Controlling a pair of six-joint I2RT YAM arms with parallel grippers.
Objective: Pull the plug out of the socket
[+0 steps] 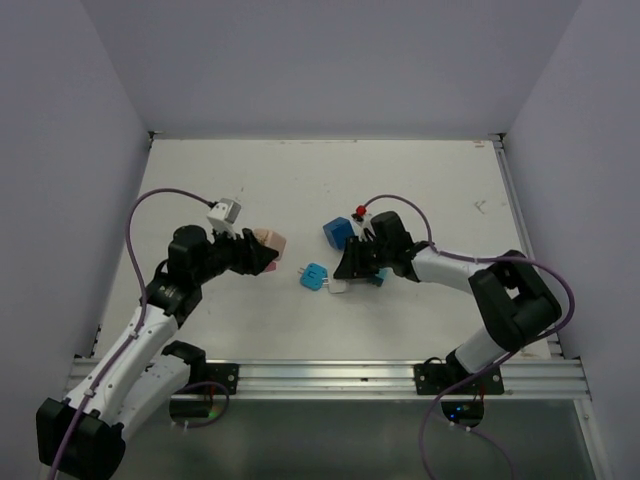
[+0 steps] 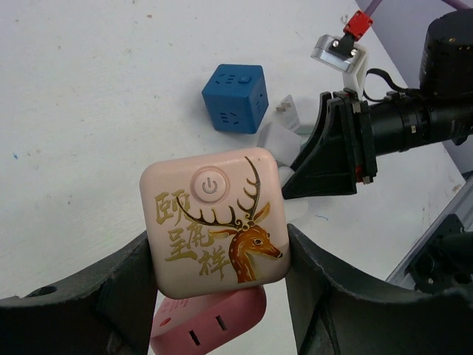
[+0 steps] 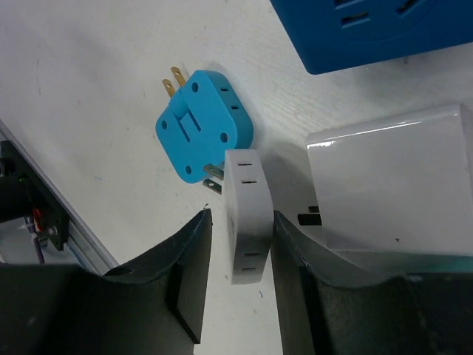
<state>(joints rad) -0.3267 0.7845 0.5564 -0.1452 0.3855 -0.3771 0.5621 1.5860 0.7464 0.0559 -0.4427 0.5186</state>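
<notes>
Left gripper (image 2: pixel 218 274) clamps a glossy, rounded pink socket cube (image 2: pixel 211 214) printed with a deer; right gripper (image 3: pixel 244 240) is open around a thin white plastic plug (image 3: pixel 247 196) beside a teal adapter (image 3: pixel 203 126).

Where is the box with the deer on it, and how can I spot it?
On the white table, find the left arm's tool. It pinches a pale pink cube. Unlike the blue cube nearby and the white plug at the right tool, it shows a golden deer, gold writing and a round power button.
</notes>
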